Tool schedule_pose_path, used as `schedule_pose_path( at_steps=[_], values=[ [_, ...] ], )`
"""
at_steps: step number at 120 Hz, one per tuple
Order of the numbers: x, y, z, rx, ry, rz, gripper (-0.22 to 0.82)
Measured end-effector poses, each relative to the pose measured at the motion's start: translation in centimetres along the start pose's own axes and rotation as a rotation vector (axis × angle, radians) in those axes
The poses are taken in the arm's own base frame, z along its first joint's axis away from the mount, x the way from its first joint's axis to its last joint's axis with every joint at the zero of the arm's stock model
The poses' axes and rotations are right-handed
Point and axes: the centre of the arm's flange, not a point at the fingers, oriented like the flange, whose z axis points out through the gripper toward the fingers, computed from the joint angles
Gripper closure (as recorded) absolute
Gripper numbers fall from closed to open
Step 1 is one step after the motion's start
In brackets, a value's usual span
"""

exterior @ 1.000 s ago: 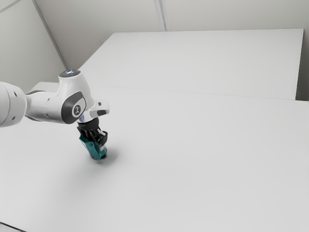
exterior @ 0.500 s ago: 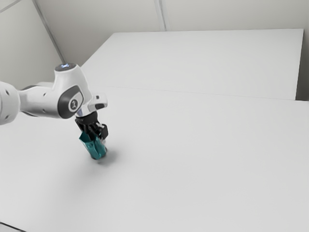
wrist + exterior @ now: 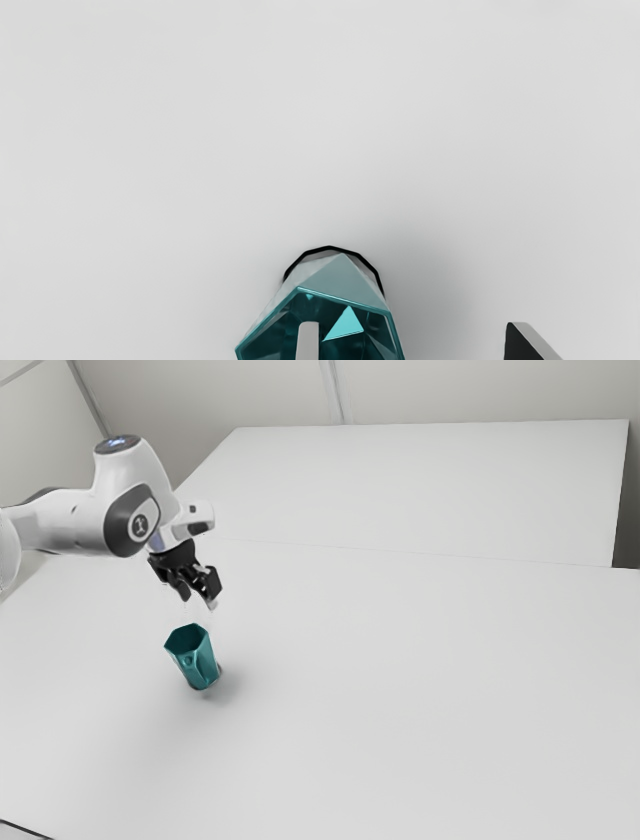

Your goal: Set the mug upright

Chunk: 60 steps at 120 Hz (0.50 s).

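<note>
In the exterior view my gripper (image 3: 198, 600) hangs above the teal mug (image 3: 195, 657), apart from it, its fingers spread with nothing held between them. The mug stands on its base on the table, its mouth facing up, the body slanting slightly in this view. From the wrist, the mug (image 3: 340, 280) shows its faceted rim and dark base edge, with one fingertip over its mouth. The other fingertip is well off to the mug's side, so my gripper (image 3: 407, 345) is open.
The white table (image 3: 400, 690) spreads around the mug. Beyond it, toward the back in the exterior view, lies another white flat surface (image 3: 420, 485). A dark line (image 3: 25, 829) runs across the near left corner.
My gripper has let go of the mug and risen off it, shifting a little toward the exterior view's left. The mug has stayed in place, its upper part now uncovered.
</note>
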Motion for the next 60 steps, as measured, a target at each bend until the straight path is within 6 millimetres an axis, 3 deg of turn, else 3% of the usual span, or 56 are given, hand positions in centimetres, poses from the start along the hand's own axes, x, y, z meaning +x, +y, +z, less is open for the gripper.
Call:
schedule_pose_path(
  at_steps=[15,31,46,60],
  values=[
    [3.7,-0.1,-3.2,-0.008,0.011,-0.015,0.12],
    [7.6,1.6,-6.6,-0.021,0.017,-0.001,0.07],
    [9.5,1.9,-7.6,-0.045,-0.008,-0.014,0.04],
    [9.8,1.7,-8.8,-0.074,-0.035,-0.025,0.02]
  ],
)
